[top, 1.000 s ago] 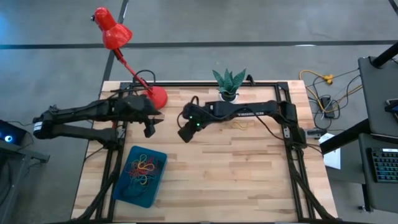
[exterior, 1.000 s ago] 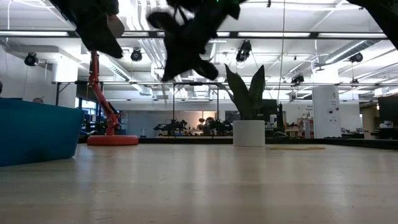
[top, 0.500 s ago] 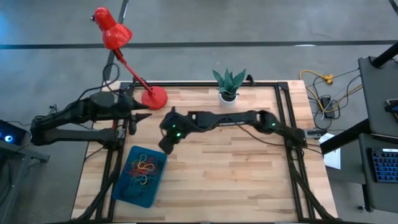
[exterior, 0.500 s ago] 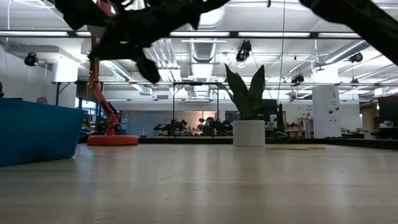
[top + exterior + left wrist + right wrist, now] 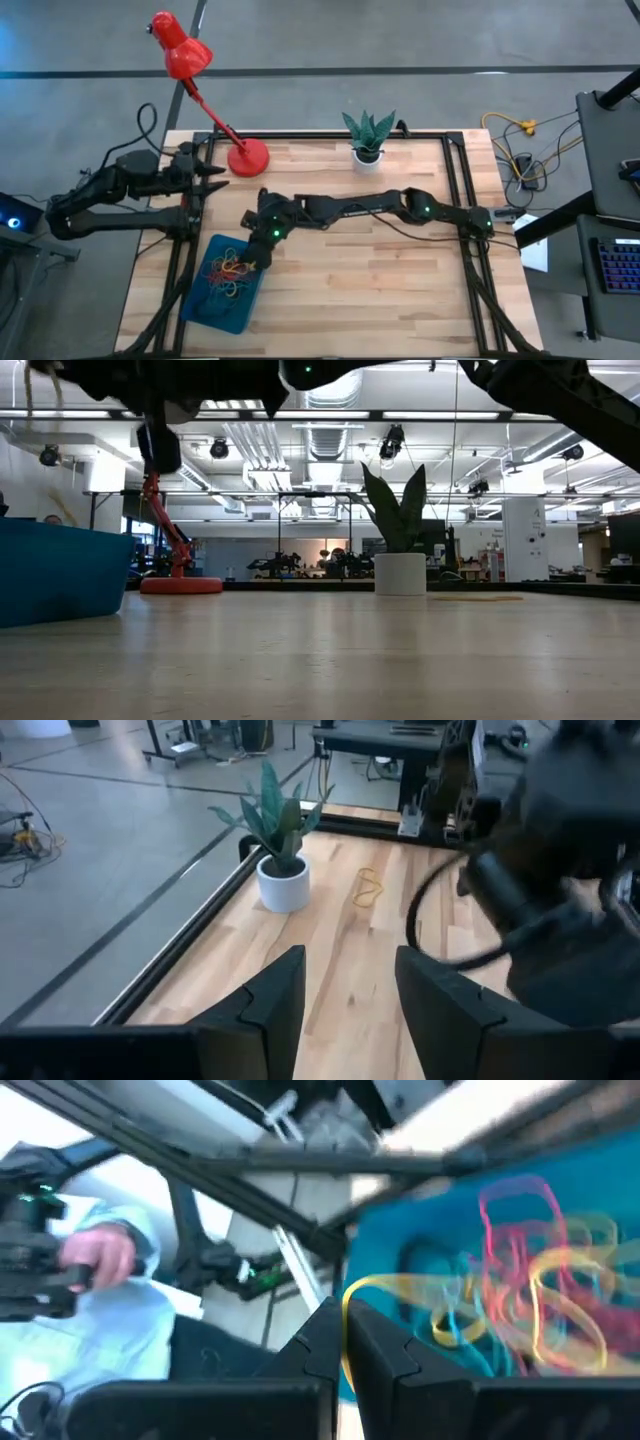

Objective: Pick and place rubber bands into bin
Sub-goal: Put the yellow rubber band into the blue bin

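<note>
While the right arm stretches well above the bench, its right gripper (image 5: 262, 255) hangs over the bin's (image 5: 212, 305) far right corner, pressed together on a yellow rubber band (image 5: 400, 1288). Beside the bin, the left gripper (image 5: 348, 982) waits, fingers spread.

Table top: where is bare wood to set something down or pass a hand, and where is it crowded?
Free: the broad wood between the bin and the right frame rail, nearer than the right arm; a smaller patch right of the plant pot, holding only one yellow rubber band. Crowded: the bin's corner, where the shut right gripper pinches a yellow band, and by the lamp base near the left gripper.
</note>
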Controlling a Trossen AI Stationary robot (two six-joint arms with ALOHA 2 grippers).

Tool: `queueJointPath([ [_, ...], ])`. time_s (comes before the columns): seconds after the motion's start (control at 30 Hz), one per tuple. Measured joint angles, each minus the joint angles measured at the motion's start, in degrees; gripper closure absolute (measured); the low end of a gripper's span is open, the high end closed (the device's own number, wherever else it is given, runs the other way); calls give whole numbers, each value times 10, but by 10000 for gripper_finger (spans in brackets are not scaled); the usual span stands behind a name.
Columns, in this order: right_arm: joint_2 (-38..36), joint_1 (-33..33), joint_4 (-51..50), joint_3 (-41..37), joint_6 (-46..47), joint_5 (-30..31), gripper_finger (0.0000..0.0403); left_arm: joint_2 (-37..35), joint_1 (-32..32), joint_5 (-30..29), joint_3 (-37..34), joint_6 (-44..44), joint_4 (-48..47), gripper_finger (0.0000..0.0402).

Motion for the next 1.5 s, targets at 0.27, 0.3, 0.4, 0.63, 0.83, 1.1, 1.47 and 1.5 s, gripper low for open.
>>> queueJointPath([
  [0.27,-1,0,57,7,-25,2,394,8,0,0,-6,-3,4,260],
  [0.3,-1,1,47,7,-25,2,394,9,0,0,-6,-3,3,260],
  [0.4,-1,0,3,3,-41,8,394,14,0,0,-6,-3,4,260],
  [0.63,0,0,-19,-13,-85,50,394,25,0,0,-6,-4,4,260],
  [0.83,0,0,-12,-39,-85,53,394,36,0,0,-6,-4,5,260],
  [1.1,0,-7,-22,-45,-64,109,350,43,0,0,-6,-4,5,260],
  [1.47,-1,-7,-66,-42,-90,112,247,44,0,0,-6,-4,5,260],
  [1.5,-1,-7,-98,-37,-91,114,246,44,0,0,-6,-4,5,260],
])
